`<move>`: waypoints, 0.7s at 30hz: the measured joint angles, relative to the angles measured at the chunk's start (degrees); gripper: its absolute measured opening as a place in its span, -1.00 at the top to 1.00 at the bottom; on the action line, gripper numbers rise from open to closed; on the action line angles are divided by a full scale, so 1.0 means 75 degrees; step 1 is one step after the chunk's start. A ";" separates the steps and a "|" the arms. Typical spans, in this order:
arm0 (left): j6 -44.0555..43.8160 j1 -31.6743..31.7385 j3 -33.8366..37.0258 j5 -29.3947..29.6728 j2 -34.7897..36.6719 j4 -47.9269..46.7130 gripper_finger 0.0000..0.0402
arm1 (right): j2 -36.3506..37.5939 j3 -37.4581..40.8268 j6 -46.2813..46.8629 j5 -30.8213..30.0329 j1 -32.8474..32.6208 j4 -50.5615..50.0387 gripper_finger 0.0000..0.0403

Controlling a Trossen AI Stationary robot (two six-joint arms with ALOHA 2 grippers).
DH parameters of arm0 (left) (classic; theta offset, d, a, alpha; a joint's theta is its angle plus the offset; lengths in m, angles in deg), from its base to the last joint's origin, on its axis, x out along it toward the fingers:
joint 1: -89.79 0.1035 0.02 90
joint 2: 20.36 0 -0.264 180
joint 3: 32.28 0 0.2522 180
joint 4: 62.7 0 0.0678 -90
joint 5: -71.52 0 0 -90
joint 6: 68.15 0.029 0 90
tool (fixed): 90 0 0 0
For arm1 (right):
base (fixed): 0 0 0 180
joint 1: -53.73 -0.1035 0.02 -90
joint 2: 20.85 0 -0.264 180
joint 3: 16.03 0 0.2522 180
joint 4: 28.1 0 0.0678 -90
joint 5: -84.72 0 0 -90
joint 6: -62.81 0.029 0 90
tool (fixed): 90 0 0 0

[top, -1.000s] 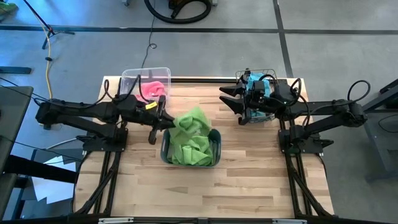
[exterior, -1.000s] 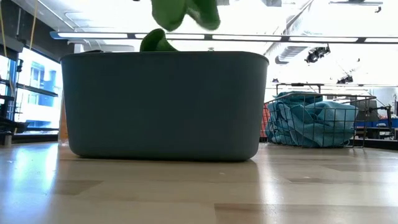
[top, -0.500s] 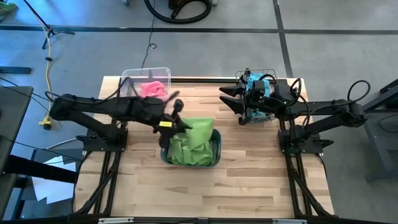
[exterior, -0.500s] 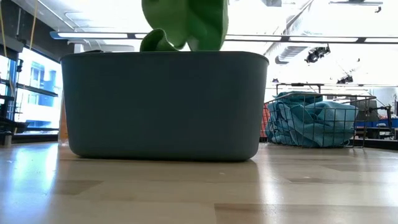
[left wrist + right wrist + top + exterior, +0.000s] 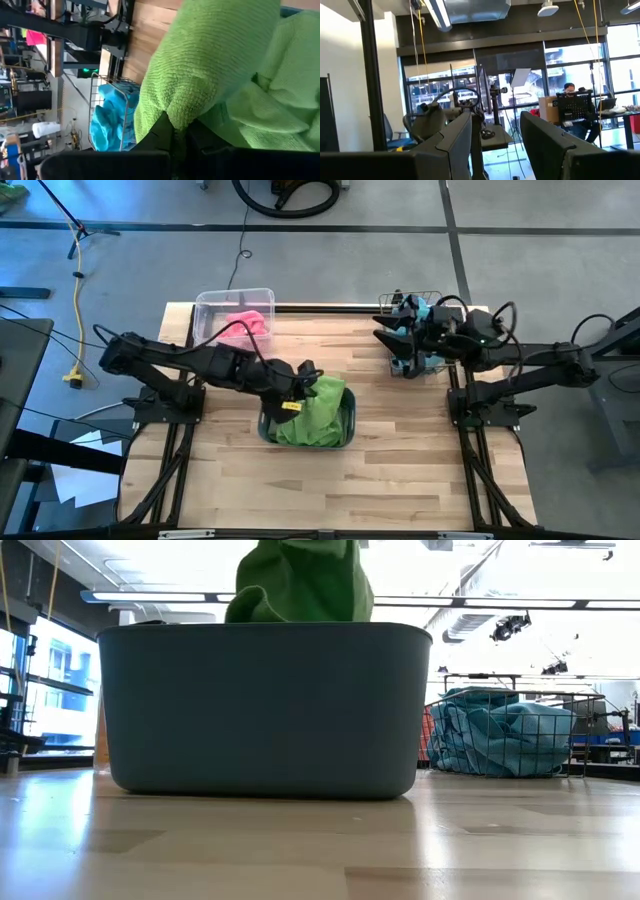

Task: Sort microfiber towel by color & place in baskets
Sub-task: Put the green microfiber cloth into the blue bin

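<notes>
A green towel hangs over the grey-blue tub at the table's middle, on top of other green towels in it. In the low view its bulge rises above the tub's wall. My left gripper is over the tub's left far corner, shut on that towel. My right gripper is open, hovering beside the wire-mesh basket, with nothing between its fingers. My left gripper pinches a bunched fold of the green towel between its two fingers; how many layers cannot be told. The fingers slant downward from the table's left. The towel bulges out beyond the fingertips, and its lower part lies on the green towels in the tub.
The clear bin at the far left holds a pink towel. The wire-mesh basket at the far right holds blue towels. Bare wood table lies near the front edge.
My left gripper has gone toward the table's right, over the tub, rolling its wrist as it went. The green towel has come with it and sunk from above the tub onto the pile inside. My right gripper has drawn back a little toward the table's right edge.
</notes>
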 joint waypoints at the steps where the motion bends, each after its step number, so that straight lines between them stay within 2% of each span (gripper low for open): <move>1: 0.0062 -0.0012 0.0000 0.0005 -0.0001 -0.0038 1.00 | 0.0073 -0.0001 0.0000 0.0000 0.0000 -0.0064 0.17; 9: 0.0184 -0.0038 -0.0008 -0.0026 0.0014 -0.0123 1.00 | 0.0179 -0.0002 0.0000 0.0000 0.0000 -0.0498 0.17; 17: 0.0180 -0.0029 -0.0009 -0.0913 -0.0203 -0.0471 1.00 | 0.0163 -0.0001 0.0599 0.0000 -0.0003 -0.1185 0.17; 21: 0.0521 0.0057 -0.0009 -0.1018 -0.0654 -0.0470 1.00 | 0.0161 0.0001 0.0603 0.0000 -0.0003 -0.1364 0.17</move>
